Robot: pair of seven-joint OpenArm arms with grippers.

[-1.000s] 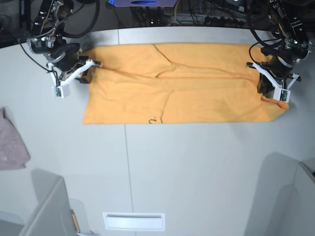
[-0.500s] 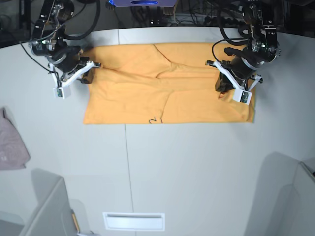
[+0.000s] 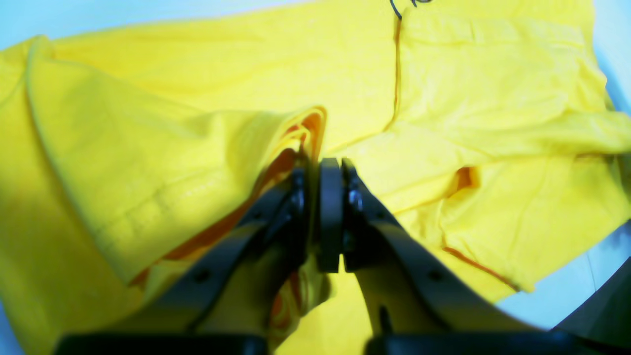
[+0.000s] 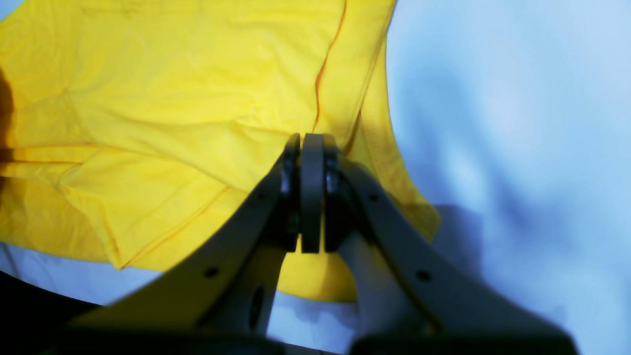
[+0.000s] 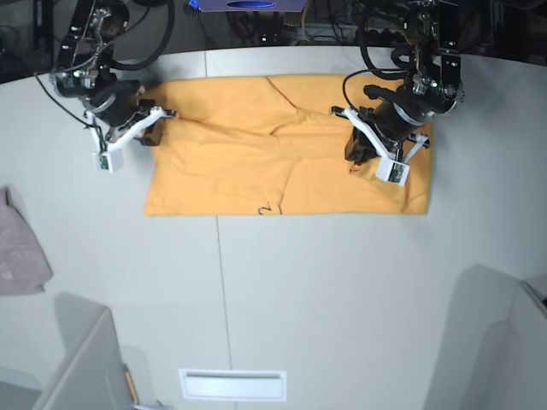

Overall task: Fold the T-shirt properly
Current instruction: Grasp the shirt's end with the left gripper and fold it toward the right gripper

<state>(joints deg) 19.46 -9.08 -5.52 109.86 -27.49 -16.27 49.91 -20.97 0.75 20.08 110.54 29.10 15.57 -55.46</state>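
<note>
The orange-yellow T-shirt (image 5: 256, 145) lies spread on the white table, with thin black lettering (image 5: 269, 208) at its near edge. My left gripper (image 5: 359, 155) is shut on the shirt's right end and holds it folded over toward the middle. In the left wrist view the jaws (image 3: 320, 165) pinch a bunched fold of the T-shirt (image 3: 197, 123), and the lettering (image 3: 404, 5) shows at the top. My right gripper (image 5: 154, 128) is shut on the shirt's left edge. In the right wrist view its jaws (image 4: 310, 143) close on the edge of the T-shirt (image 4: 172, 88).
A small pale pink-grey cloth (image 5: 19, 249) lies at the table's left edge. A white slot (image 5: 232, 384) sits at the table's near edge. Grey panels stand at the near left (image 5: 77, 359) and near right (image 5: 496, 342). Cables and dark gear line the far edge.
My left gripper has moved leftward with the shirt's right end, folding it over, so the shirt's right edge now lies further left. My right gripper has barely moved.
</note>
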